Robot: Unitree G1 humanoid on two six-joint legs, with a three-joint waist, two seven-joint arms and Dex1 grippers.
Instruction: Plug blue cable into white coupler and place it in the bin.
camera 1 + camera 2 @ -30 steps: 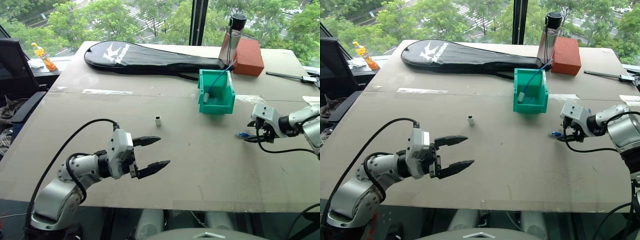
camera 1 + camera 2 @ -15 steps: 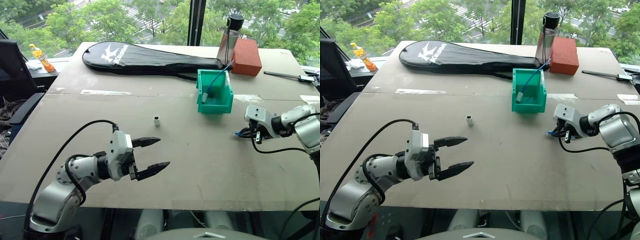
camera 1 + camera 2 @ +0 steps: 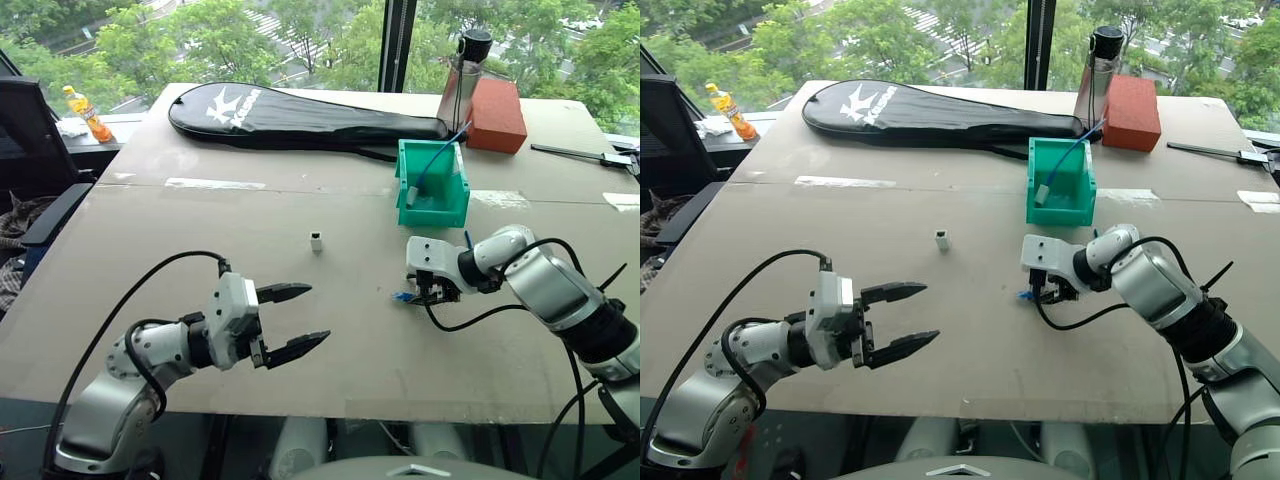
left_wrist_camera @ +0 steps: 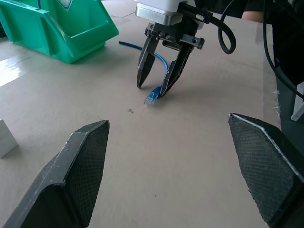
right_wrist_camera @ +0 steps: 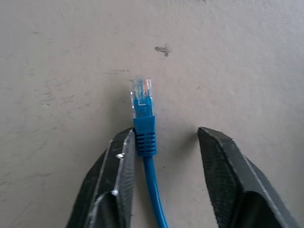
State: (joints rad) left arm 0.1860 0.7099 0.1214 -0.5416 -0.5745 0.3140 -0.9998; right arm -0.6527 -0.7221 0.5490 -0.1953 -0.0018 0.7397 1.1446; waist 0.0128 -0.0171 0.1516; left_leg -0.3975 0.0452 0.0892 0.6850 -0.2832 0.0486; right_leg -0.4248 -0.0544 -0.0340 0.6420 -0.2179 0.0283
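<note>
The blue cable [image 5: 143, 124] lies flat on the table in front of the bin [image 3: 432, 212]. Its clear plug [image 4: 151, 97] points toward my left side. My right gripper [image 3: 424, 294] points down over that end and is open. The cable's boot rests against one finger [image 5: 121, 166], with a gap to the other. The white coupler [image 3: 316, 241] stands alone on the table, left of the right gripper and beyond my left gripper [image 3: 316, 314]. The left gripper hovers wide open and empty near the table's front edge.
The bin holds a second blue cable [image 3: 438, 152] with a pale grey block. Behind it stand a bottle [image 3: 462, 80] and a red-brown brick [image 3: 498, 112]. A black racket bag [image 3: 290, 112] lies across the back. An orange bottle [image 3: 88, 114] sits far left.
My right gripper has swept left across the table, from right of the bin to in front of it. The blue cable's plug end came with it. The left arm has shifted slightly toward the table's front edge.
</note>
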